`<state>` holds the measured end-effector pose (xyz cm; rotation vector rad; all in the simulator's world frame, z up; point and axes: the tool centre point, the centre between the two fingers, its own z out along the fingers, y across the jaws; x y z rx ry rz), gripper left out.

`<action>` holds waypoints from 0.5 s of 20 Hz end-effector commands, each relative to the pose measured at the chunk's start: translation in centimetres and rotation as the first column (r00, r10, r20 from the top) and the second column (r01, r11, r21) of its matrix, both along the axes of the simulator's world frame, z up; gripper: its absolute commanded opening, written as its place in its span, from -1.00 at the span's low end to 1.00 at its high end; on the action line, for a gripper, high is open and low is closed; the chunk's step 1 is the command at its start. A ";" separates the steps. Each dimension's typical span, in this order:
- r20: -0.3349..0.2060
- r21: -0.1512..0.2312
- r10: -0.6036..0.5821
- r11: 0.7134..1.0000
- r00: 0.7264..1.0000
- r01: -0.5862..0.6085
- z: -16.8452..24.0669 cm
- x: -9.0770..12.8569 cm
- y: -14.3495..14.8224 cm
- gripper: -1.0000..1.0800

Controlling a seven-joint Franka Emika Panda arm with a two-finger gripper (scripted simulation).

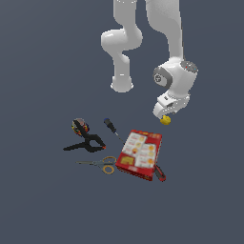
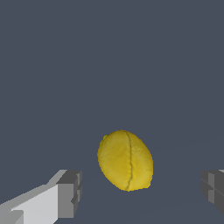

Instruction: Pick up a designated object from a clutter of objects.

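Your claw (image 1: 164, 116) spread wide, 2 fingers (image 2: 65, 194) apart, gripping nothing. Lemon (image 2: 125, 160) sits between them in wrist view, touching neither pad; in exterior view it shows directly under claw tip. Rest of clutter lies well apart from claw, toward exterior view's left and lower: red cracker box (image 1: 139, 154) nearest, label print too small for you to read; red-and-black tool handle at box's far corner; screwdriver (image 1: 112, 127), scissors (image 1: 102, 164), black clamp (image 1: 86, 144), round black-orange item (image 1: 79, 126) farthest.
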<state>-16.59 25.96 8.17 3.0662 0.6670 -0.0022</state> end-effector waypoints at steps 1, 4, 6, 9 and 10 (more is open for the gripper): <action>0.001 0.003 0.009 1.000 1.000 -0.009 -0.3 -0.5 0.4 0.92; 0.000 0.003 0.009 1.000 1.000 -0.009 -0.3 -0.5 0.3 0.92; 0.000 0.003 0.009 1.000 1.000 -0.009 -0.4 -0.5 0.3 0.92; 0.000 0.003 0.009 1.000 1.000 -0.009 -0.9 -0.5 0.3 0.92; 0.000 0.003 0.009 1.000 1.000 -0.009 -1.2 -0.5 0.3 0.92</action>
